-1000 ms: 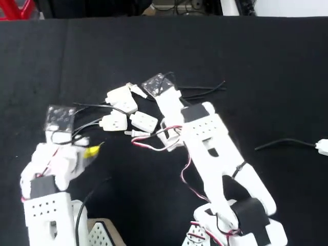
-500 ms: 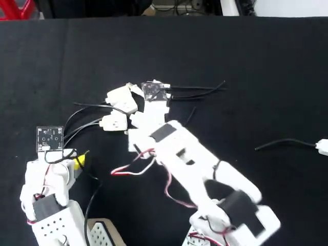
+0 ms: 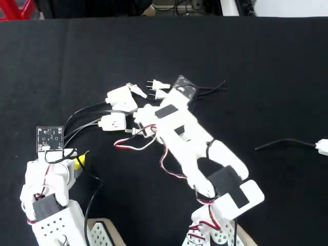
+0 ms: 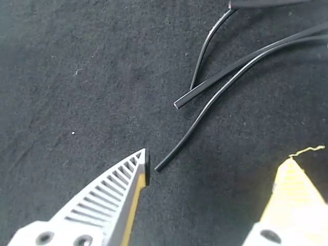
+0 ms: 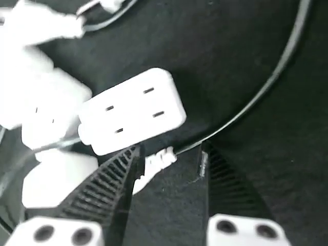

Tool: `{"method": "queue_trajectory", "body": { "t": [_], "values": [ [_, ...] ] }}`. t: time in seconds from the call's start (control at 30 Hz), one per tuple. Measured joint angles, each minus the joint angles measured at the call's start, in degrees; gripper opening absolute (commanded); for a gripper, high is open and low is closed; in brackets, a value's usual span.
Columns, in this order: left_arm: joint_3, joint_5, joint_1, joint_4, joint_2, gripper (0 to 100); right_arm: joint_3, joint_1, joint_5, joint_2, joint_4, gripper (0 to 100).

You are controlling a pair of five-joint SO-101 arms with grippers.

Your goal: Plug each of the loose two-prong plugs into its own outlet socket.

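Observation:
Two white outlet sockets (image 3: 121,97) (image 3: 114,122) lie left of centre on the black table, with black cables trailing from them. Two white two-prong plugs (image 3: 158,84) (image 3: 162,94) lie just behind my right arm (image 3: 177,130), prongs pointing left. In the right wrist view a white socket block (image 5: 130,110) with slots sits just past my right gripper (image 5: 169,156), which is open. A small white plug piece (image 5: 160,159) on a black cable lies between its fingers. My left gripper (image 4: 218,156) stands wide open over bare cloth near loose cable ends (image 4: 177,105).
Another white plug (image 3: 322,147) with a black cable (image 3: 282,142) lies at the table's right edge. Red and white arm wires (image 3: 138,144) hang beside the right arm. The far quarter of the black table (image 3: 164,46) is bare cloth.
The right arm has swung over the socket cluster, its wrist turning so that two plugs now show behind it. The left arm drew back towards the front and then stayed still.

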Motion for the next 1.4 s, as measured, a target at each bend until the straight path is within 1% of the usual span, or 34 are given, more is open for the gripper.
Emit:
{"method": "queue_trajectory", "body": {
  "t": [0.13, 0.3, 0.63, 0.7, 0.8, 0.9, 0.97, 1.07, 1.17, 1.23, 1.3, 1.4],
  "values": [
    [0.00, 0.00, 0.00, 0.00, 0.00, 38, 0.00, 0.18, -3.69, 0.53, -0.18, 17.0],
    [0.00, 0.00, 0.00, 0.00, 0.00, 38, -0.62, -0.53, -4.40, 4.75, -3.87, 16.9],
    [0.00, 0.00, 0.00, 0.00, 0.00, 38, -2.11, -3.96, -5.71, 5.89, -4.13, 16.5],
    [0.00, 0.00, 0.00, 0.00, 0.00, 38, -2.37, -5.01, -5.71, 5.98, -4.22, 13.3],
    [0.00, 0.00, 0.00, 0.00, 0.00, 38, -2.37, -6.68, -4.40, 6.24, -4.13, 1.5],
    [0.00, 0.00, 0.00, 0.00, 0.00, 38, -2.20, -6.86, -3.16, 6.77, -3.96, 2.7],
    [0.00, 0.00, 0.00, 0.00, 0.00, 38, -2.20, -6.86, -3.08, 6.86, -3.96, 1.1],
    [0.00, 0.00, 0.00, 0.00, 0.00, 38, -2.20, -6.95, -2.46, 6.86, -3.78, 1.2],
    [0.00, 0.00, 0.00, 0.00, 0.00, 38, -3.16, -7.03, 0.97, 6.95, 0.00, 1.2],
    [0.00, 0.00, 0.00, 0.00, 0.00, 38, -6.24, -8.35, 4.75, 7.12, 4.84, 1.2],
    [0.00, 0.00, 0.00, 0.00, 0.00, 38, -9.58, -11.16, 10.11, 7.12, 12.48, 1.2],
    [0.00, 0.00, 0.00, 0.00, 0.00, 38, -14.51, -11.25, 21.80, 7.12, 25.32, 1.1]
  ]
}}
